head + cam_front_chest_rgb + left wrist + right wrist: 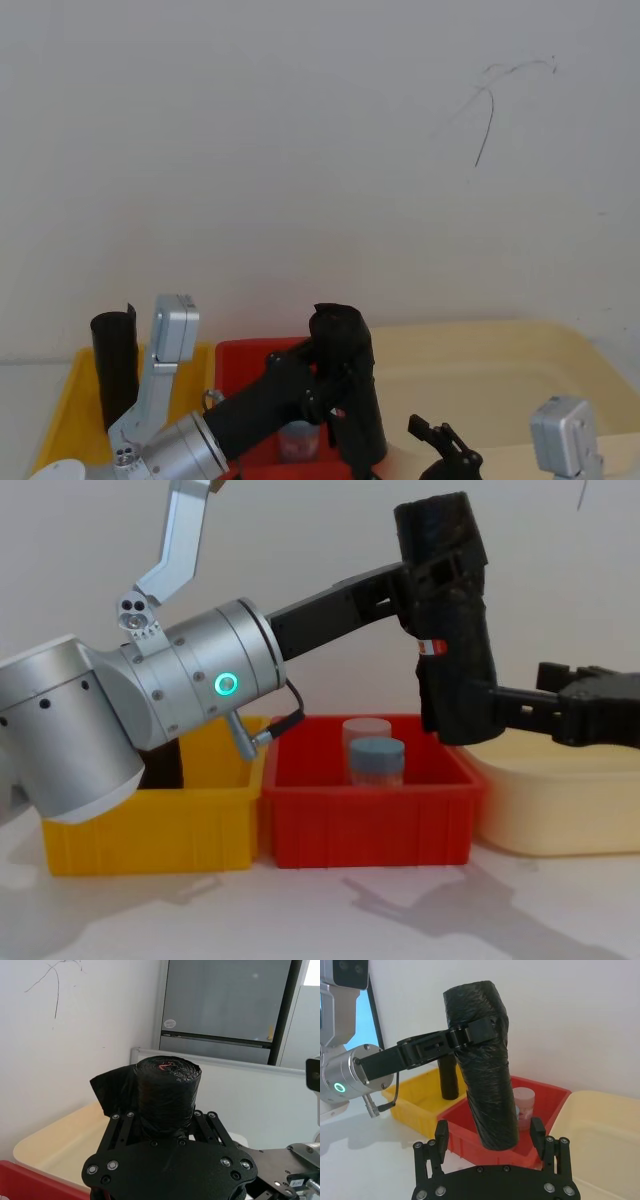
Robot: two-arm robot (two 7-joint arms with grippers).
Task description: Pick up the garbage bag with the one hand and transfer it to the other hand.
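Reaching across from the left on a silver, green-lit wrist: left gripper [440, 580], clamped tight on the upper part of the bag [458, 670]. Held aloft over the red bin [365, 825], long axis near upright, top tipped slightly left, red-and-white label [430, 647] facing the chest view. In from the right: right gripper [490, 1130], fingers spread wide either side of the bag's lower end. Gaps plain from its own wrist, unclear from the chest.

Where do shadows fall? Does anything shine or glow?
Chest view: arm shadows lie on the table; a green ring light glows. Right wrist view: the garbage bag, clamped in the left gripper, its end inside the open right gripper, shines dully.
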